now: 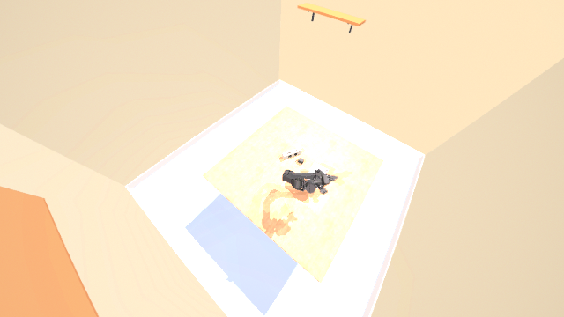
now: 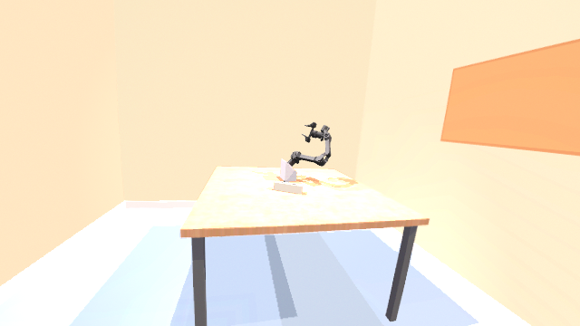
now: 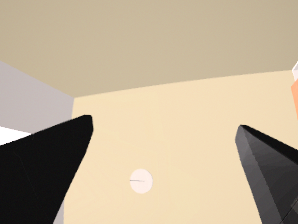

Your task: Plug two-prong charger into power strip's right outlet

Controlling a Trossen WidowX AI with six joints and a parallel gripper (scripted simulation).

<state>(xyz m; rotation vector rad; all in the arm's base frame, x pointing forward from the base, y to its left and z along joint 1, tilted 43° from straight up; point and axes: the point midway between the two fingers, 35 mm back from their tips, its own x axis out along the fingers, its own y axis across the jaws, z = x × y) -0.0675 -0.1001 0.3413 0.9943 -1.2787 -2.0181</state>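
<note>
The power strip (image 1: 292, 154) (image 2: 288, 187) is a small pale bar lying on the table, with dark outlets showing in the top view. A small dark block (image 1: 300, 161), which looks like the charger, lies close beside it; its prongs are too small to make out. My gripper (image 1: 331, 185) (image 2: 304, 129) (image 3: 165, 128) is open, with its fingers wide apart and nothing between them. It is raised high above the table, away from the strip and the block. The wrist view shows neither the strip nor the charger, only walls beyond the fingers.
A white wedge-shaped object (image 2: 288, 173) stands on the table (image 2: 254, 213) between the strip and the arm's base. An orange shelf (image 1: 330, 14) is on a wall, far from the arm. A pale round disc (image 3: 141, 181) shows on the wall in the wrist view.
</note>
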